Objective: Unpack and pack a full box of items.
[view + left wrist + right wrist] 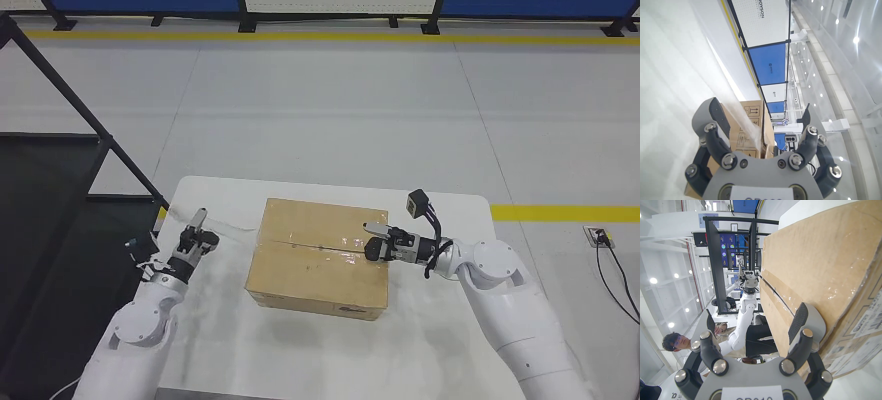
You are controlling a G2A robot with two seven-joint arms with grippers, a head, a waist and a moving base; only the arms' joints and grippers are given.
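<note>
Pale hall floor (330,110) all round, and in the middle of the top view sits a white table (420,330) carrying one closed brown cardboard box (320,258). Flaps are down, with a taped seam (320,246) running left to right across the frame, along the box's long axis. Nothing is unpacked yet, so this looks like the very start.

Right gripper (370,243) sits at the right-hand end of the box, spread wide and holding nothing. In its wrist view one finger pad (797,323) lies close against the lid beside the seam's end, though touching or just off it, I can't tell.

Left gripper (203,225) is at the left of the frame, well apart from the box. It is also wide open and empty, with the box's end straight ahead of it.

Right arm is plainly the nearer, and the seam runs directly away from it, but it is keeping still while the left arm moves.
</note>
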